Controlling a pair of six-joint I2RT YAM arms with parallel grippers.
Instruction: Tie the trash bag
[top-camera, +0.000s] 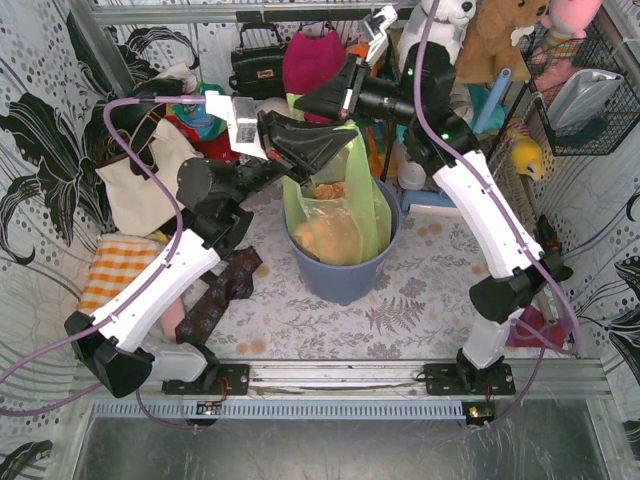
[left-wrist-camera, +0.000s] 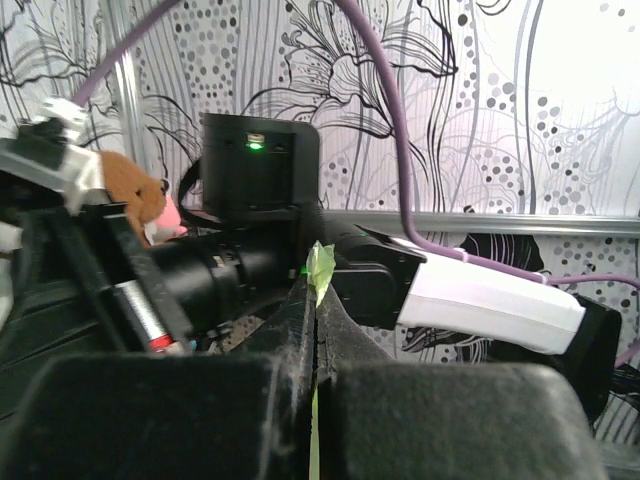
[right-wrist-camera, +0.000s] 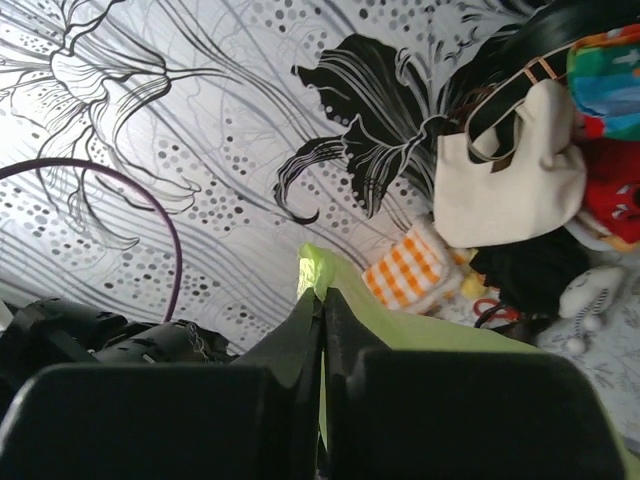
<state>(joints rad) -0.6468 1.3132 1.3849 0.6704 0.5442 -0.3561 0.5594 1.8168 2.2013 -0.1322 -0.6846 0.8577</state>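
Left pincer (left-wrist-camera: 316, 290) and right pincer (right-wrist-camera: 322, 305) are each clamping a top flap of the trash bag (top-camera: 365, 190), sitting in the bin (top-camera: 345, 280) at 12 o'clock on the bench (top-camera: 430, 300), probably risking the thin film slipping or tearing under crossing tension.

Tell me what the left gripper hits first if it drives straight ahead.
Probably the right arm's black wrist, right behind the trash bag scrap the left gripper pinches; depth is unclear.

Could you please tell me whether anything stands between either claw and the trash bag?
Nothing visible does. The left claw and the right claw are each shut on a strip of the trash bag, which sits in the bin.
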